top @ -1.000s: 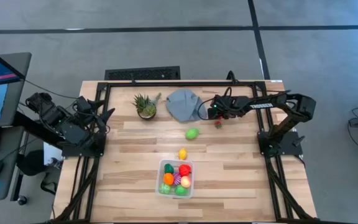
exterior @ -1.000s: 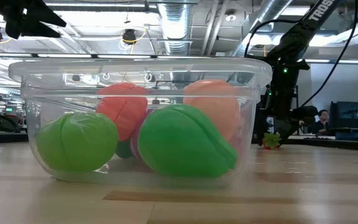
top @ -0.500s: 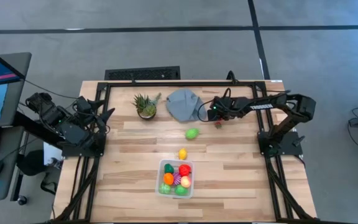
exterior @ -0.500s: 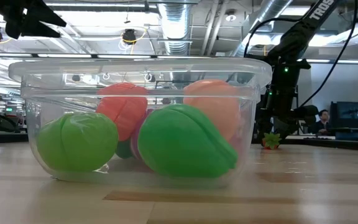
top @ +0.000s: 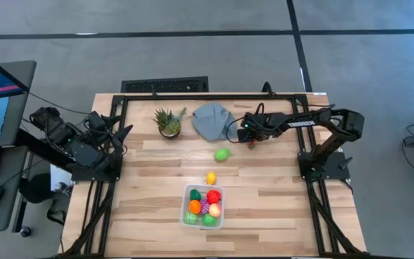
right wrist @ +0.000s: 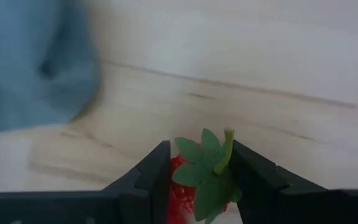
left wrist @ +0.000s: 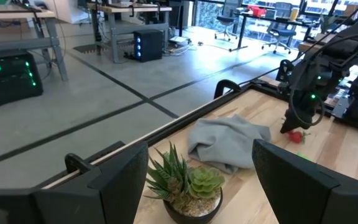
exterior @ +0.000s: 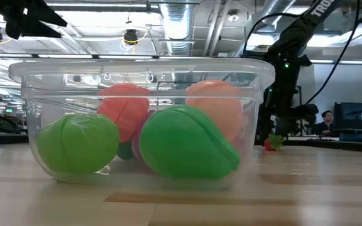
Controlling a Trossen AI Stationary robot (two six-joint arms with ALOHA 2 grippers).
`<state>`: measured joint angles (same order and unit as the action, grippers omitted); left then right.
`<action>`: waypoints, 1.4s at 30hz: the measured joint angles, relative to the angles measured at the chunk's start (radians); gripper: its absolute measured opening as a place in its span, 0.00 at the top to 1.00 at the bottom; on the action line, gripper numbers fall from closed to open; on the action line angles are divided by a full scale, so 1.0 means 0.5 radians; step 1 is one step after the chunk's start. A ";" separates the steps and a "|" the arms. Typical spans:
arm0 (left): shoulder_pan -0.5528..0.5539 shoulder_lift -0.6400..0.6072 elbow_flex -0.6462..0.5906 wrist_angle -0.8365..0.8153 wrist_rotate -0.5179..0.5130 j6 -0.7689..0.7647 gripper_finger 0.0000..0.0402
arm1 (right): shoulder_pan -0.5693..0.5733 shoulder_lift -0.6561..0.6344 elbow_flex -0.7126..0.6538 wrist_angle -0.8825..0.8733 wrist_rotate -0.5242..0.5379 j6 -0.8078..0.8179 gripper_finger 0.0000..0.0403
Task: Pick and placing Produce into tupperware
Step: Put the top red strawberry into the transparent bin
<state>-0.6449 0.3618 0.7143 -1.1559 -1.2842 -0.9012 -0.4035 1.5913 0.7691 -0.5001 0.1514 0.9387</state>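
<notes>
Overhead, right arm stretched across the far side of the table (top: 279, 208) toward 9 o'clock, right gripper (top: 251, 139) just beside the grey cloth (top: 210, 120) at its 3 o'clock edge. Fingers (right wrist: 157, 171) part open around a red strawberry (right wrist: 197, 180), not yet gripped, with a green leafy cap, seen plainly only from the right wrist; from above merely a red speck under the dark arm. At table height, same strawberry (exterior: 271, 142) resting on the boards, past the clear tupperware (exterior: 140, 75) that fills the foreground. Tupperware (top: 203, 206) near the front middle of the table, holding green, red, orange and pink produce (top: 205, 203). Loose on the wood: a green piece (top: 222, 154) at 12 o'clock from the container, a small yellow piece (top: 210, 177) between the two. Left gripper (top: 117, 134) folded back at the table's left edge, fingers (left wrist: 291, 177) spread apart, facing the potted plant (left wrist: 185, 186), cloth and far arm.
</notes>
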 joint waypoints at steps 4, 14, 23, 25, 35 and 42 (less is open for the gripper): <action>0.001 0.000 0.000 0.008 0.000 0.000 0.31 | -0.003 0.000 0.035 -0.013 0.027 -0.024 0.58; 0.000 0.000 0.000 0.013 0.000 0.000 0.31 | 0.012 0.000 0.106 -0.087 0.058 -0.073 0.62; 0.000 0.000 0.000 0.046 -0.009 0.000 0.31 | 0.022 -0.002 0.259 -0.155 0.062 -0.170 0.55; 0.000 0.000 0.000 0.054 -0.010 0.000 0.31 | 0.022 -0.002 0.301 -0.184 0.065 -0.206 0.57; 0.000 0.000 0.000 0.090 -0.012 0.001 0.31 | 0.043 -0.004 0.565 -0.370 0.065 -0.349 0.54; 0.001 0.000 0.000 0.112 -0.016 0.008 0.31 | 0.135 -0.005 0.741 -0.469 0.065 -0.382 0.57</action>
<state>-0.6446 0.3618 0.7143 -1.1000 -1.2922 -0.8974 -0.3360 1.5890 1.1399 -0.7347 0.1841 0.7475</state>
